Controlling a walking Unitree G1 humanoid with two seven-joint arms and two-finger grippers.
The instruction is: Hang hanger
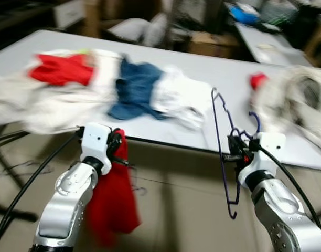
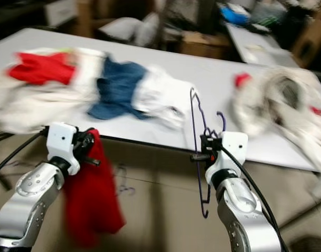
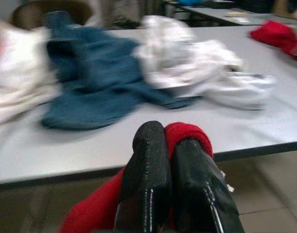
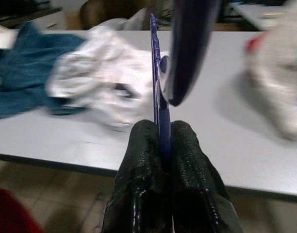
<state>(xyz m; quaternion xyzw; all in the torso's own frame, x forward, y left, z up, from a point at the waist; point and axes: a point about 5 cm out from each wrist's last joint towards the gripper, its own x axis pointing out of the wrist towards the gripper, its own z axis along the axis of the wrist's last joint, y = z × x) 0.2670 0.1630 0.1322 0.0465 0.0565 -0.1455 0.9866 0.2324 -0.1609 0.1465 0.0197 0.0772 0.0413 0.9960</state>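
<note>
At lower left, the left gripper (image 1: 116, 144) is pinching a red garment (image 1: 112, 202) that is hanging below the grey table (image 1: 213, 79) edge. At lower right, the right gripper (image 1: 235, 148) is clamping a thin purple wire hanger (image 1: 219, 126), which is standing upright on edge, its hook (image 1: 254, 122) curling above the fingers.

A white table (image 1: 228, 79) spans the frame, holding red (image 1: 61, 69), blue (image 1: 135, 89) and white clothes (image 1: 179, 97) upper left, a pale heap (image 1: 299, 97) at right.
</note>
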